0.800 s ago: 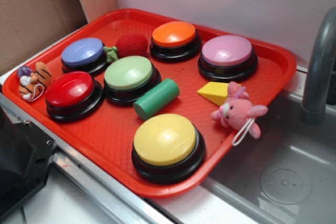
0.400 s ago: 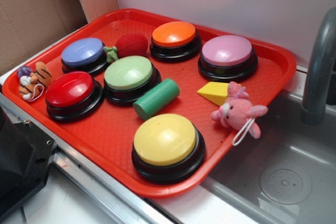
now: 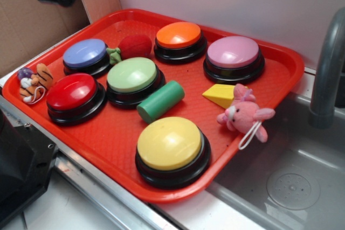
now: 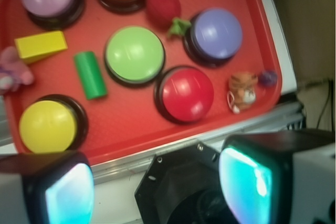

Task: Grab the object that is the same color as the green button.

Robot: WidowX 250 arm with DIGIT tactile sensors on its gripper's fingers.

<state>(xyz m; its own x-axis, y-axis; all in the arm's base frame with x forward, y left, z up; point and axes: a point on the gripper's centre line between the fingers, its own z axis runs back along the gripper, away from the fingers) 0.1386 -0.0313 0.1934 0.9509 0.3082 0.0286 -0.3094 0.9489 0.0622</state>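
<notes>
Red tray [image 3: 280, 74] sits beside a grey sink [image 3: 291, 187]. Green cylinder [image 3: 160, 101] lies right next to the green button [image 3: 132, 75]. Both views show the claw [image 4: 157, 190], fingers spread apart, gripping nothing.

On the red plastic tray [image 3: 116, 149], the small green cylinder block [image 3: 160, 101] lies on its side just right of the pale-green dome button [image 3: 132, 75]. The yellow dome button [image 3: 170, 144] sits in front of it, the yellow wedge block [image 3: 220, 95] to its right (near the pink plush toy [image 3: 242, 114] at the tray's right edge). The red dome button [image 3: 71, 92] sits left of the pale-green one.
</notes>
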